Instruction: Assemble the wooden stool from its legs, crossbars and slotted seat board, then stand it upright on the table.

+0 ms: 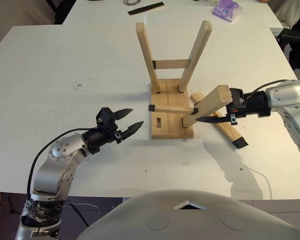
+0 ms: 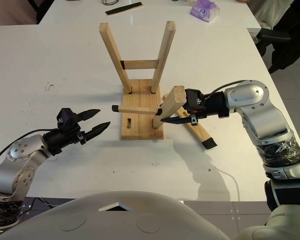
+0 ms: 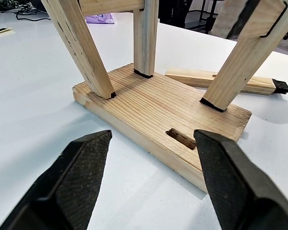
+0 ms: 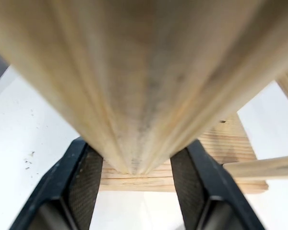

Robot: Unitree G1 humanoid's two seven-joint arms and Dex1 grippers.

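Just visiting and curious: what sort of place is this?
Likely a lab or workshop: a plain white table holding a half-built wooden stool, and a second table behind with a loose cable.

Between my right fingers [image 4: 81, 189] the held leg [image 4: 134, 81] sits so close that it blurs. Its upper end runs off the edge, and it covers most of the board [image 4: 225, 148] beyond. Ahead of my left fingers [image 3: 81, 187], themselves cut by the frame, the two standing legs [image 3: 79, 52] lose their tops. The held leg hides the middle of the loose leg [image 3: 192, 76] lying behind it. I can't tell how deep its lower end goes into the board. Far beyond the fingers, a purple thing [image 1: 227, 10] is too small to make out.
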